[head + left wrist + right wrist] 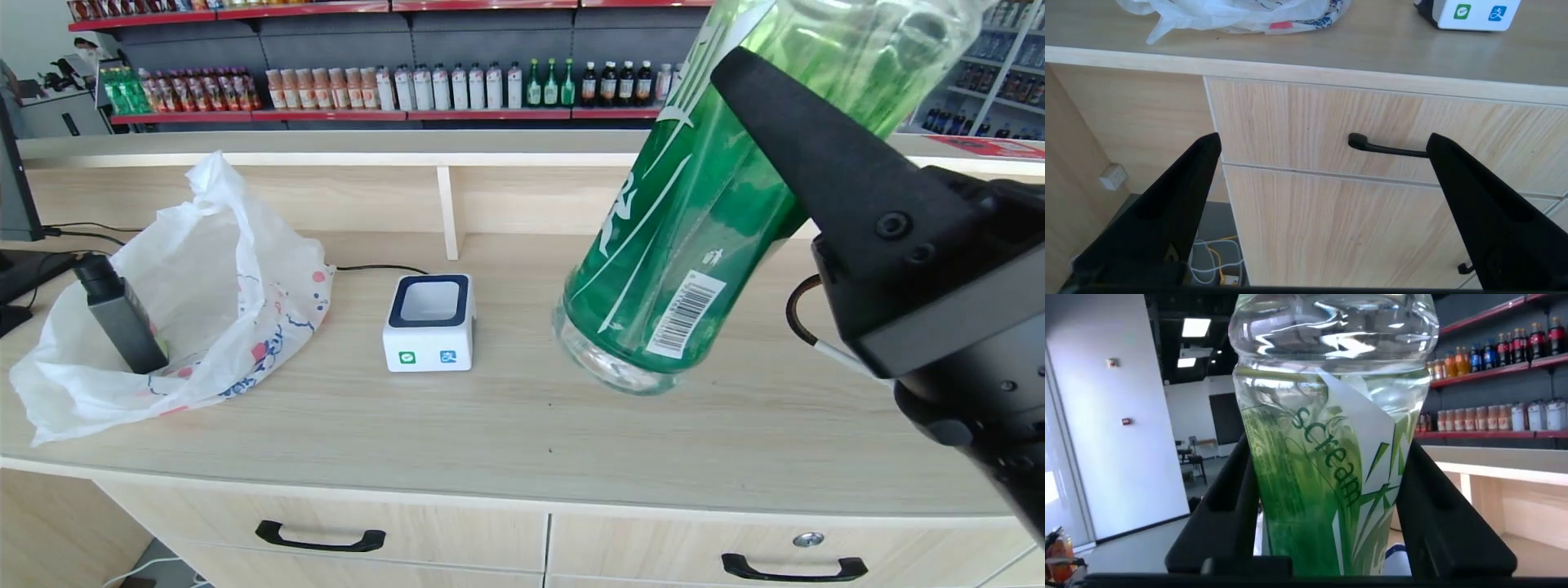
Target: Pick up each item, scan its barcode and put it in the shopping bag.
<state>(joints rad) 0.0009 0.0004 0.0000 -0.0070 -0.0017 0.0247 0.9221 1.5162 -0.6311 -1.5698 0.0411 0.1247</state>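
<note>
Right gripper clamps the green bottle, seemingly firmly; I should lower it, barcode squarely facing the scanner.

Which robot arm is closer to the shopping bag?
Left. The left end effector hangs open before the drawers, below the counter edge where the shopping bag lies. The right end effector holds the green bottle beyond the scanner, toward the counter's other end.
</note>
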